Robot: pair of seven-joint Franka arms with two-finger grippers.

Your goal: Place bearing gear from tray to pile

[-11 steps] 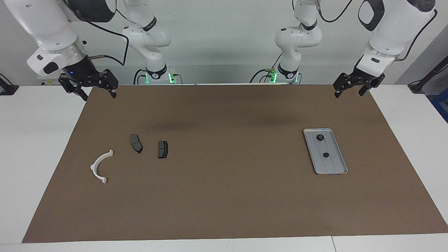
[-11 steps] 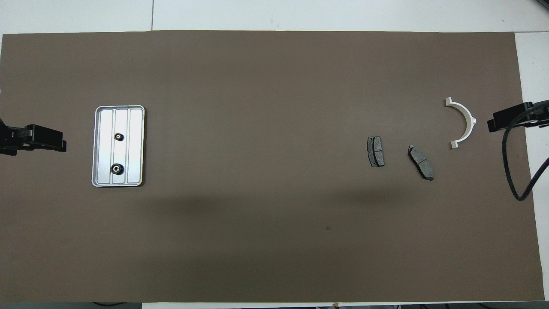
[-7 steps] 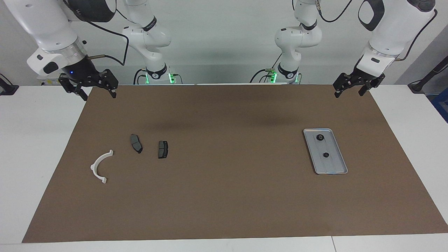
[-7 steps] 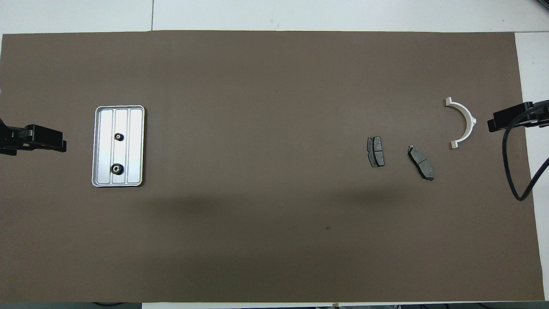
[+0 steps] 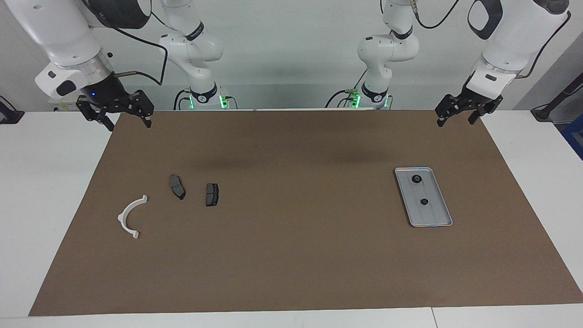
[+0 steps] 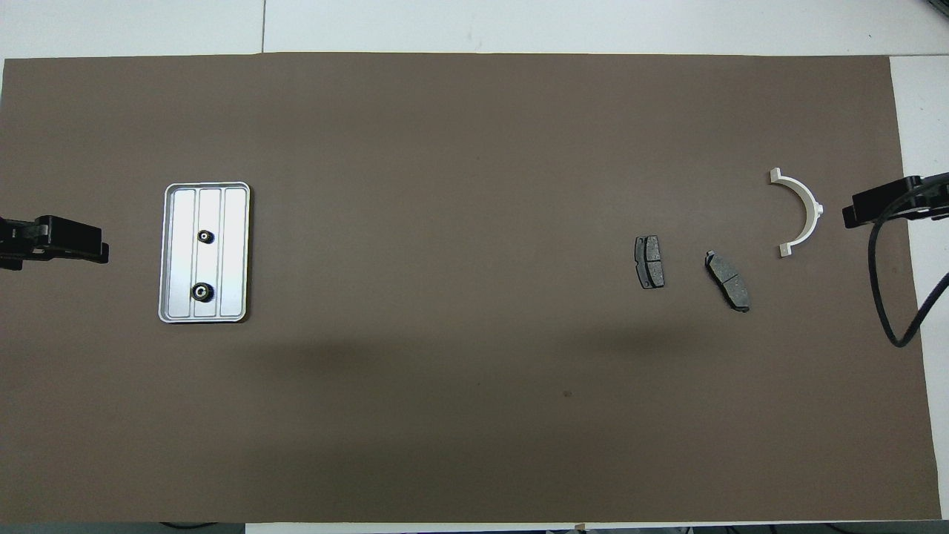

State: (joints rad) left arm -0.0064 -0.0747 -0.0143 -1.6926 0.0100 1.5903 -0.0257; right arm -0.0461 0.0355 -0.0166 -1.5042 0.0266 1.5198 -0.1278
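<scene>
Facing view: two small black bearing gears [image 5: 416,179] [image 5: 424,202] inside ribbed silver-grey metal tray [image 5: 436,220] toward left arm's counter end; left pincer [image 5: 460,115] and right pincer [image 5: 123,119] both spread apart, raised over robot-side corners.

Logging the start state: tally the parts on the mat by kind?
Bearing gears, in the tray: 2
Brake pads: 2
White half-ring bracket: 1
Tray: 1
Total: 6
</scene>
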